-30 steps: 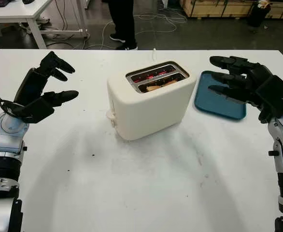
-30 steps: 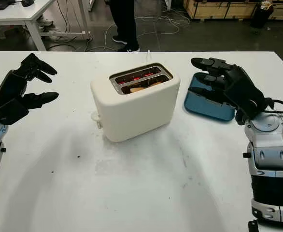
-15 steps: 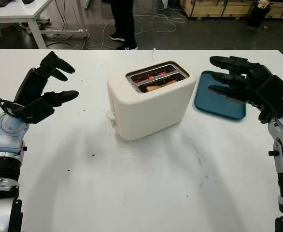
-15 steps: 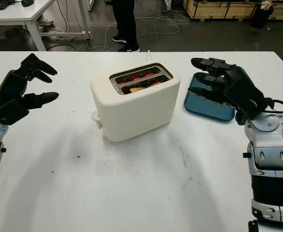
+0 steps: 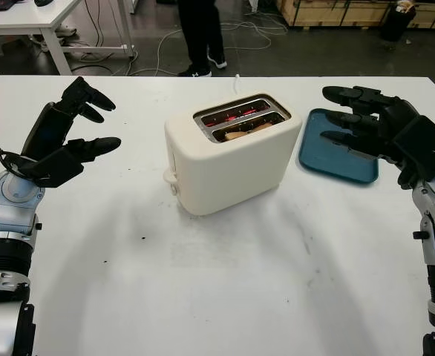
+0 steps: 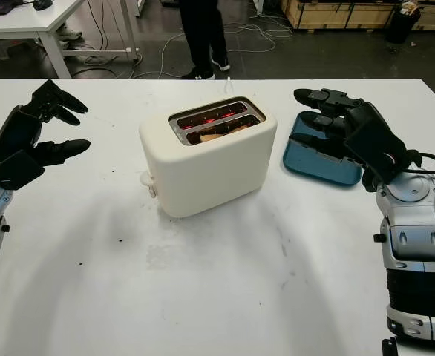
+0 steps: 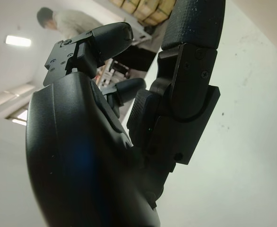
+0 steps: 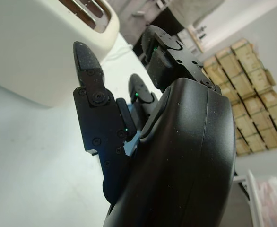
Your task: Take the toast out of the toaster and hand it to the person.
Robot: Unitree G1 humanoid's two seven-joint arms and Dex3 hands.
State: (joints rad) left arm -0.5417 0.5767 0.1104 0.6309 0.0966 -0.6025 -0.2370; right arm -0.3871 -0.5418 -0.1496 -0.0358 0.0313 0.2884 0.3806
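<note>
Table [image 5: 225,297]: white top, a few small dark specks on the near left part.

Toaster [image 5: 229,156]: cream, two slots, standing at the middle of the table, turned at an angle. Its lever knob [image 5: 170,178] sits low on the near-left end. A white cord [image 5: 237,78] runs from its far side to the far table edge. The far slot glows red inside.

Toast [image 5: 241,132]: one slice, sunk in the nearer slot of the toaster, only its pale brown top edge showing.

Tray [image 5: 336,156]: blue, shallow, flat on the table just right of the toaster, partly behind the right hand.

Left hand [image 5: 67,141]: black, open, holding nothing, raised above the left side of the table, well apart from the toaster, palm turned toward it.

Right hand [image 5: 373,132]: black, open, holding nothing, raised over the tray on the right, fingers pointing left toward the toaster, not touching it.

Person [image 5: 203,33]: dark trousers and dark shoes, standing on the floor beyond the far edge of the table.

Second table [image 5: 32,18]: white, far left, cables on the floor under it.

Crates [image 5: 336,11]: wooden, far right along the back.
</note>
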